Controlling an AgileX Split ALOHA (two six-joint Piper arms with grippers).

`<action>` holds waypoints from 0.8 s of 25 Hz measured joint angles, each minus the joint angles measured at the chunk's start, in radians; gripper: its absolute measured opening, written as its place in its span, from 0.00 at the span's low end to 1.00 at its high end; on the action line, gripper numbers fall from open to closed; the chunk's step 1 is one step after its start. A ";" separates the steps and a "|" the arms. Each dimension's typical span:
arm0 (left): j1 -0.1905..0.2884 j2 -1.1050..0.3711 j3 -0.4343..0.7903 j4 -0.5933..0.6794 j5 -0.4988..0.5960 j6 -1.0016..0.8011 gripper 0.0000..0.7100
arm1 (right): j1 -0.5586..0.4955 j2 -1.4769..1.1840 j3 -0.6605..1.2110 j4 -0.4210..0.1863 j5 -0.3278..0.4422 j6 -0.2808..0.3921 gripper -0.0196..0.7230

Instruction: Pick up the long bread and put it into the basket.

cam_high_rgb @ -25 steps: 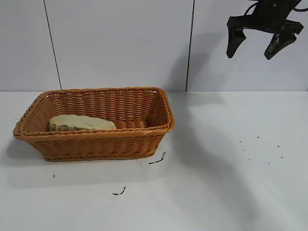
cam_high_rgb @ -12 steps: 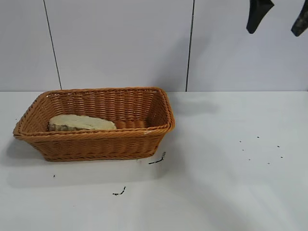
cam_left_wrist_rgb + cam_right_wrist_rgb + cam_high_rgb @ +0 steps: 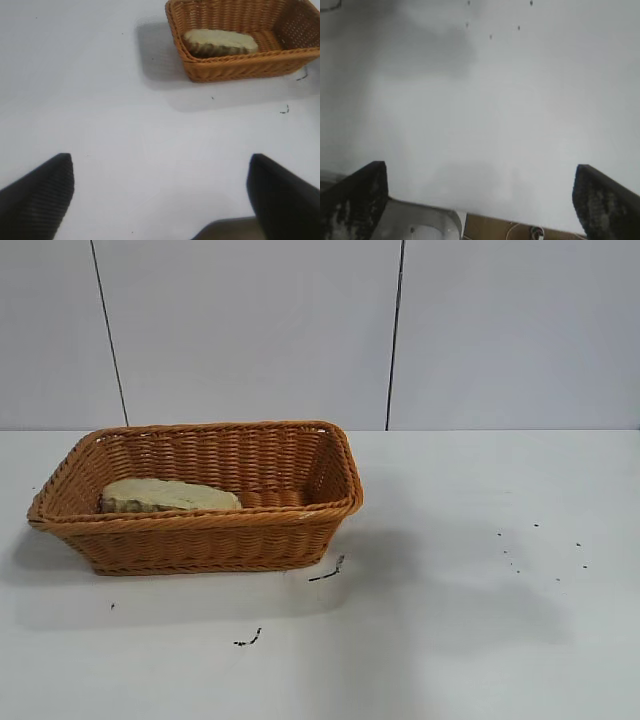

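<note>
The long bread (image 3: 168, 496) lies inside the basket (image 3: 330, 502), toward its left end, pale side up. Both also show in the left wrist view, the bread (image 3: 220, 42) lying in the basket (image 3: 240, 69). Neither gripper shows in the exterior view. My left gripper (image 3: 160, 192) is open and empty, high above bare table, well away from the basket. My right gripper (image 3: 481, 200) is open and empty, above bare table near the table's edge.
Small dark crumbs (image 3: 327, 571) lie on the white table in front of the basket, and tiny specks (image 3: 540, 550) at the right. A grey panelled wall (image 3: 400, 330) stands behind. In the right wrist view a table edge with a metal part (image 3: 420, 225) shows.
The right gripper rose from the upper right of the exterior view and left it. The bread and basket have not moved.
</note>
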 joint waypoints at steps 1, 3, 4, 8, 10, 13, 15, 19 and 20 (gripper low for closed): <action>0.000 0.000 0.000 0.000 0.000 0.000 0.97 | 0.000 -0.066 0.031 0.000 -0.022 0.005 0.95; 0.000 0.000 0.000 0.000 0.000 0.000 0.97 | 0.000 -0.183 0.094 0.000 -0.048 0.014 0.95; 0.000 0.000 0.000 0.000 0.000 0.000 0.97 | 0.000 -0.242 0.120 0.000 -0.051 0.019 0.95; 0.000 0.000 0.000 0.000 0.000 0.000 0.97 | 0.000 -0.429 0.142 0.000 -0.060 0.026 0.95; 0.000 0.000 0.000 0.000 0.000 0.000 0.97 | 0.000 -0.498 0.144 0.000 -0.066 0.026 0.95; 0.000 0.000 0.000 0.000 0.000 0.000 0.97 | 0.000 -0.582 0.145 0.000 -0.066 0.026 0.95; 0.000 0.000 0.000 0.000 0.000 0.000 0.97 | 0.000 -0.632 0.145 0.000 -0.066 0.026 0.95; 0.000 0.000 0.000 0.000 0.000 0.000 0.97 | 0.000 -0.717 0.145 0.000 -0.066 0.027 0.95; 0.000 0.000 0.000 0.000 0.000 0.000 0.97 | 0.000 -0.722 0.145 0.000 -0.065 0.027 0.95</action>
